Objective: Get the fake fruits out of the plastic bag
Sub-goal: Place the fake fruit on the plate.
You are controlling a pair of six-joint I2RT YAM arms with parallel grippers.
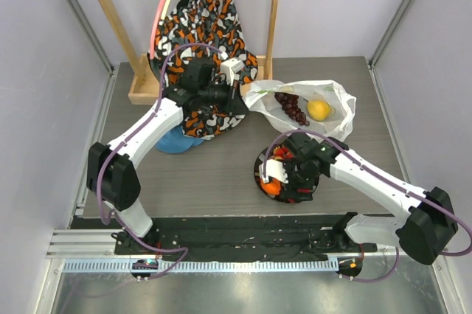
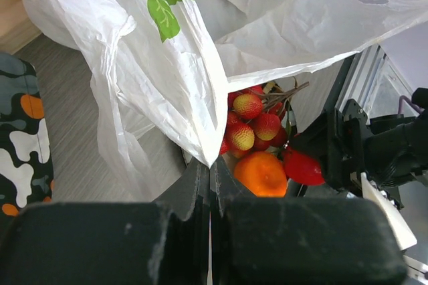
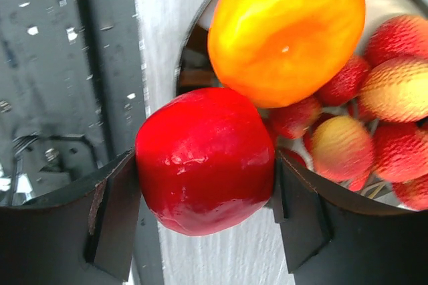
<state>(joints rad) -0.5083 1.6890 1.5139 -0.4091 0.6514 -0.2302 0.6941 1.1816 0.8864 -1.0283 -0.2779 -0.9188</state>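
- Right gripper [image 3: 204,215] is clamping a glossy red apple [image 3: 204,161] between both fingers, at the plate [image 1: 259,179] rim.
- Orange [image 3: 287,31] and red-yellow lychees [image 3: 394,151] are lying on the plate, the orange just beside the apple.
- Left gripper [image 2: 208,178] is pinching the edge of the crinkly white bag [image 2: 160,98], fingers closed on the film.
- Bag is lying open on the table, right of the patterned cloth [image 1: 203,34], with dark grapes [image 1: 291,107] and a yellow pear [image 1: 318,110] sitting inside.

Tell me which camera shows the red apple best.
Right wrist: the red apple fills the frame, held by the right gripper. Left wrist shows it small, beside the orange. In the top view that gripper hides it.
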